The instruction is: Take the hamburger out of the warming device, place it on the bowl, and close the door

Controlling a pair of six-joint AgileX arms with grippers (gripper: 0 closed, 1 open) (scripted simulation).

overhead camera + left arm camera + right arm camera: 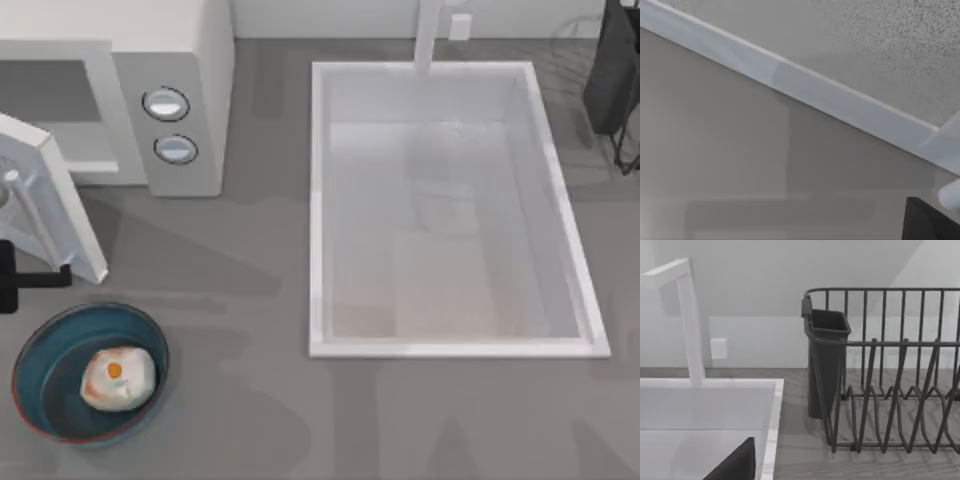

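Grey surface (260, 400): burger (118, 377) sat in bowl (40, 360); my left arm (25, 280), jaws' state untellable, met the open door (50, 200), best pushed steadily.

Left end effector (8, 285) at table's left edge

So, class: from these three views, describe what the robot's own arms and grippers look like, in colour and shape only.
Little of them shows. The left gripper at the top view's left edge is matt black and blocky, with a straight black bar reaching toward the door. The right gripper's fingertip, at the right wrist view's lower edge, is a dark charcoal angular shape. No cables or markings are visible.
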